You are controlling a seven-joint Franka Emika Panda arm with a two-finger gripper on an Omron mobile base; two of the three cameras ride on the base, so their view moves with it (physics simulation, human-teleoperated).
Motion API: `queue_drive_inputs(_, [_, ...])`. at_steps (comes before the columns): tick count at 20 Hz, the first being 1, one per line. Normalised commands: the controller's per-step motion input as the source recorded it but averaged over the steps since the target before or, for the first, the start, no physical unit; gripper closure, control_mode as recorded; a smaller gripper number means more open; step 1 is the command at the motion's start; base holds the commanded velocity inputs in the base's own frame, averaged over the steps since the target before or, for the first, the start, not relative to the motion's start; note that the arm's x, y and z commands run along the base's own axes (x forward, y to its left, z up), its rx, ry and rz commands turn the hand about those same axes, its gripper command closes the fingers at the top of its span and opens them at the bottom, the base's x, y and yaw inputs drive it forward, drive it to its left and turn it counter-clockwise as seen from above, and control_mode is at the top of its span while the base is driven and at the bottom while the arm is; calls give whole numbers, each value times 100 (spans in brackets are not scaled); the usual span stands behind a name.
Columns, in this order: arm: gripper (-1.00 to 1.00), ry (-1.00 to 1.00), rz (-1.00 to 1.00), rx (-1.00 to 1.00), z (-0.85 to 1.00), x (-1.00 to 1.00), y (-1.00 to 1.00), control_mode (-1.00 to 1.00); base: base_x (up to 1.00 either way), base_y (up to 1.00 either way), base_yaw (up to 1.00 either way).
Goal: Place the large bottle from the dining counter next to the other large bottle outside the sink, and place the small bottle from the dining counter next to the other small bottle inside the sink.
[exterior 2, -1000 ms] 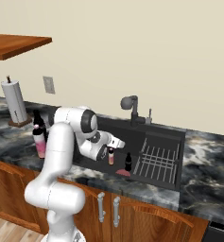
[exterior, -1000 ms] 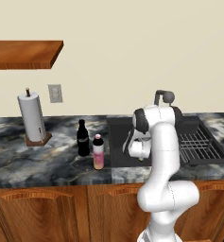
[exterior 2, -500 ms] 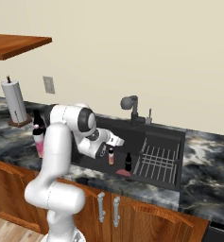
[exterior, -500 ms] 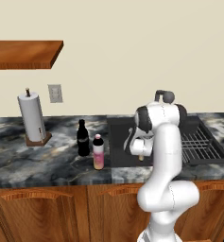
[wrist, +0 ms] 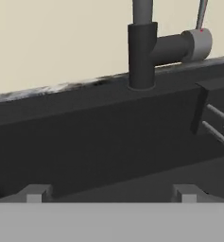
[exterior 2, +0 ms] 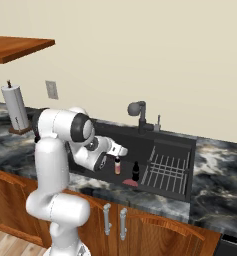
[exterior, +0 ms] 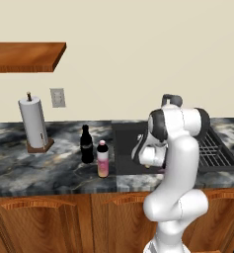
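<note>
Pincer (wrist: 111, 193) wide open, empty, inside sink (exterior 2: 160, 142); small bottle (exterior 2: 117, 165) stands just beside it, seemingly placed. Next: lift clear.

Sink (exterior 2: 140, 145) matt black; counter (exterior: 49, 170) glossy marbled stone.

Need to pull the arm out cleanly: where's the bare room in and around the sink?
Bare: the counter between the paper towel holder and the black bottle. Crowded: the sink front, where two small bottles stand beside the open gripper.
</note>
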Motion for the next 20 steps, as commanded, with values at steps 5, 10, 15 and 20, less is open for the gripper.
queue_drive_inputs(5, [-100,-18,3,-12,56,-59,23,-100,0,0,0])
queue_drive_inputs(10, [-100,-8,10,-3,58,-24,31,-100,0,0,0])
queue_drive_inputs(15, [-100,-5,13,-3,52,-25,37,-100,0,0,0])
queue_drive_inputs(20, [-100,-7,10,-8,47,-42,28,-100,0,0,0])
